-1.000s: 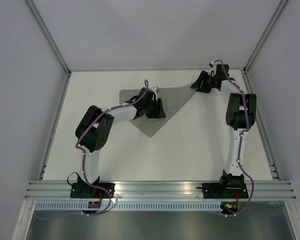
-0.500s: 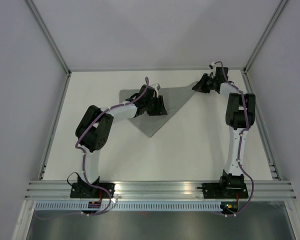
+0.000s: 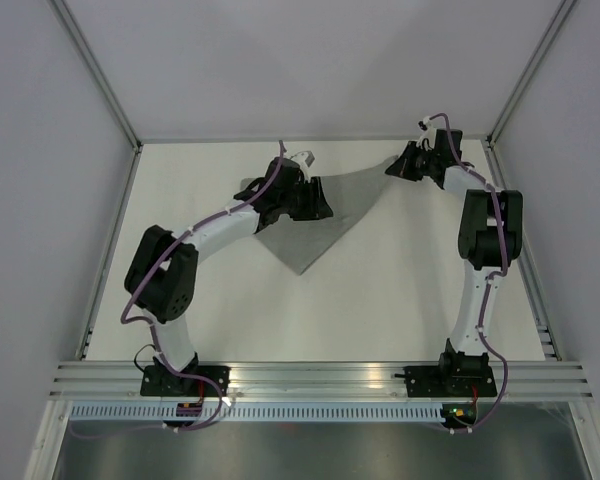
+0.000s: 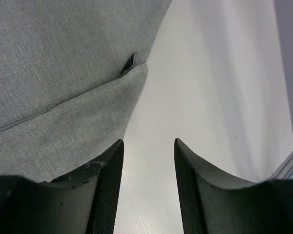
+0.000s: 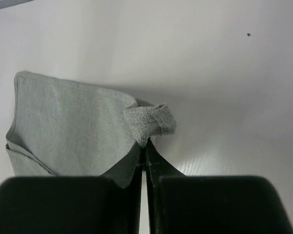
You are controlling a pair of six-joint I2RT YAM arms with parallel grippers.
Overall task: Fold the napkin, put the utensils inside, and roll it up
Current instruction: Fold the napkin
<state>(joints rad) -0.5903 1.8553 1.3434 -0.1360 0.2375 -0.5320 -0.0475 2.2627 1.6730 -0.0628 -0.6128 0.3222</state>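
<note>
Bare white table (image 3: 380, 290) nearest, smooth. Beyond it the grey napkin (image 3: 320, 215), felt-like, folded to a triangle, flat at far centre, tip pointing near. Left pincer (image 4: 147, 146) hovering above the cloth, parted, empty. Farthest, right pincer (image 5: 143, 151) clamped tight on the far right corner, bunched into a curl. Best to lift low and pull slowly, since soft cloth probably creases or slips.

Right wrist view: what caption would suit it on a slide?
The right gripper pinches a crumpled corner of the grey napkin lying on the white table.
</note>
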